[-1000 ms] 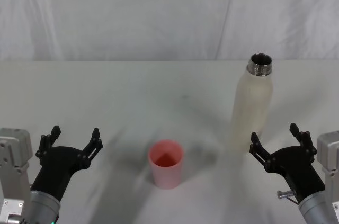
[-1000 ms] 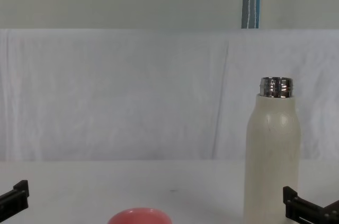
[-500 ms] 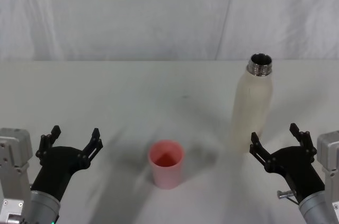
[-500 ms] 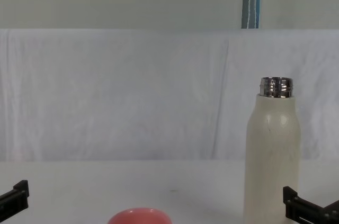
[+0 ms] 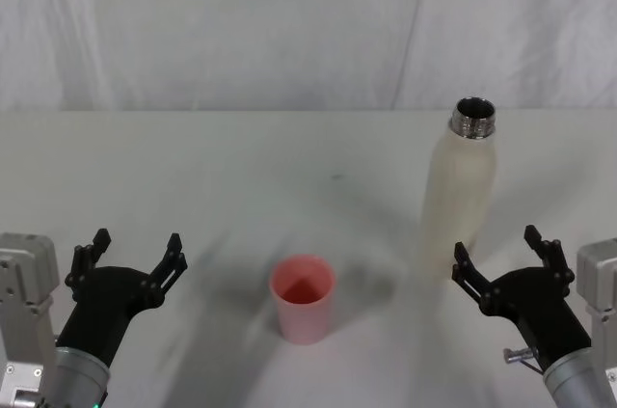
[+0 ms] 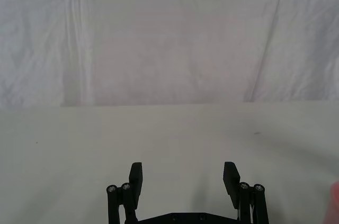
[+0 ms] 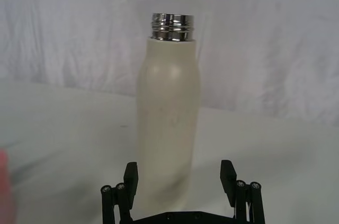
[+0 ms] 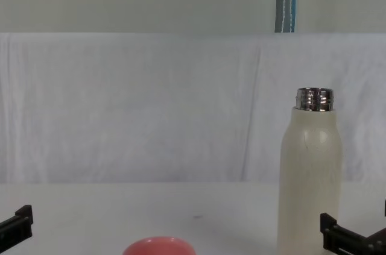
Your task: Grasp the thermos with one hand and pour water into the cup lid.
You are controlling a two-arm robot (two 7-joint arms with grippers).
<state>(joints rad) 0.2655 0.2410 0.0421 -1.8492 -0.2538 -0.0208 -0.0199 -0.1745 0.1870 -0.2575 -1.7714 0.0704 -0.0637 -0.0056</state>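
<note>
Looks like the very start of the grab step, nothing held yet. Right gripper (image 5: pixel 501 263) hovering low over the white table (image 5: pixel 241 167), fingers spread wide, parked just in front of the thermos (image 5: pixel 460 192) and lined up with its lower body. From the right wrist view, the thermos (image 7: pixel 168 123) sits between the two fingertips (image 7: pixel 130 173) but farther out, so not touching yet as far as can be told. Standing upright at the right side of the table, cap off, shiny threaded steel neck (image 8: pixel 314 99) open to the air.

Cup lid (image 5: pixel 303 297), salmon-pink, sitting upright near the middle front of the table, well apart from the thermos and to its left. Looks empty, no water visible anywhere.

Left gripper (image 5: pixel 127 258) at the lower left, also wide open, holding nothing, pointed at bare table; idle by the look of it.

Next move, best guess: ease forward until the fingers straddle the bottle body, close around the lower-middle part, lift, carry over toward the pink lid, then tilt. Smooth matte body, probably heavy if full, so a firm squeeze needed or likely to slip when tilted.

Nothing really in the way. Only a white cloth backdrop (image 8: pixel 132 104) behind. Path between thermos and cup lid open.
</note>
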